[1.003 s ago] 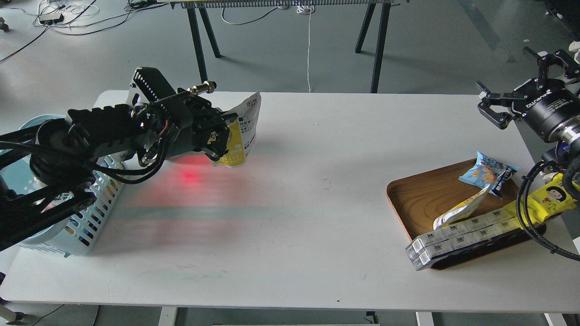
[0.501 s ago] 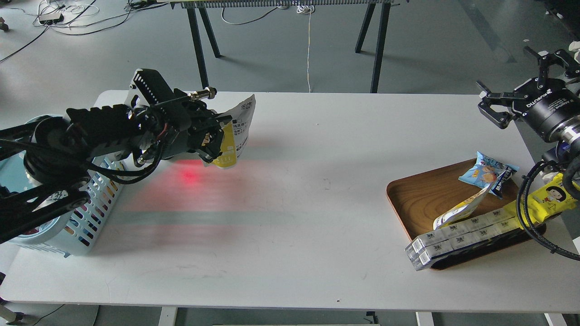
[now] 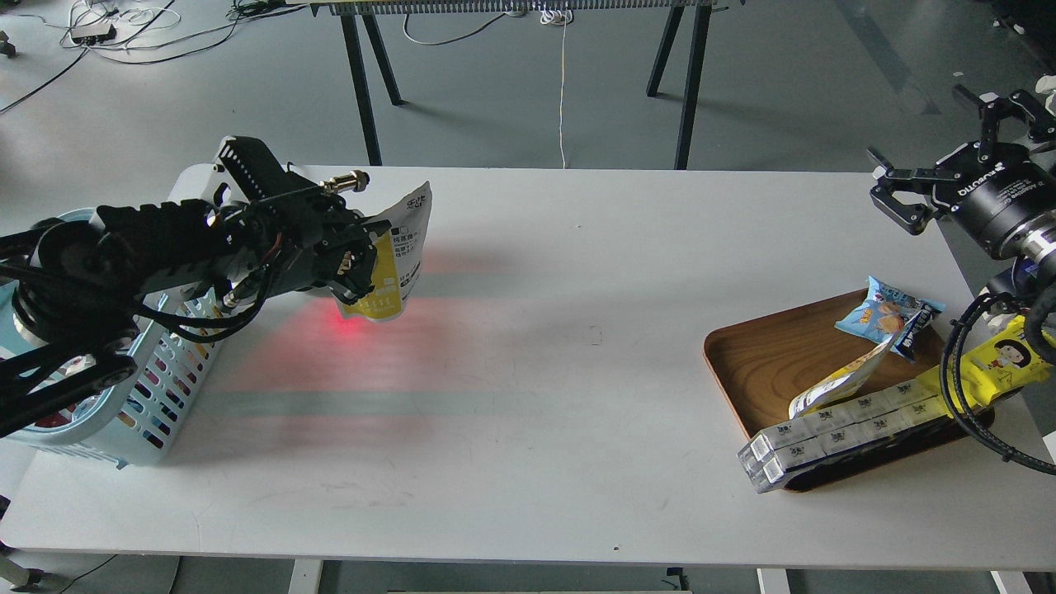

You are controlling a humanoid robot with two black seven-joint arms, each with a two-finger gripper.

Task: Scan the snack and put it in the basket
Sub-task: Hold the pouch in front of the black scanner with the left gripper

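Observation:
My left gripper [image 3: 363, 268] is shut on the snack [image 3: 396, 256], a flat pouch with a yellow lower part and a white back with black print. It holds the pouch in the air over the white table, just right of the light blue basket [image 3: 157, 404], which my left arm partly hides. A red scanner light [image 3: 348, 323] glows on the table under the pouch. My right gripper [image 3: 949, 157] is open and empty, raised at the far right above the brown wooden tray [image 3: 767, 363].
The tray holds a blue snack packet [image 3: 889, 315], a second yellow and white pouch [image 3: 841, 379], a long yellow pack with a cartoon face [image 3: 994, 363] and a long clear pack of small boxes [image 3: 841, 433]. Table legs stand behind the table.
My left gripper has carried the snack to the left and slightly down, closer to the basket. The right arm has not moved.

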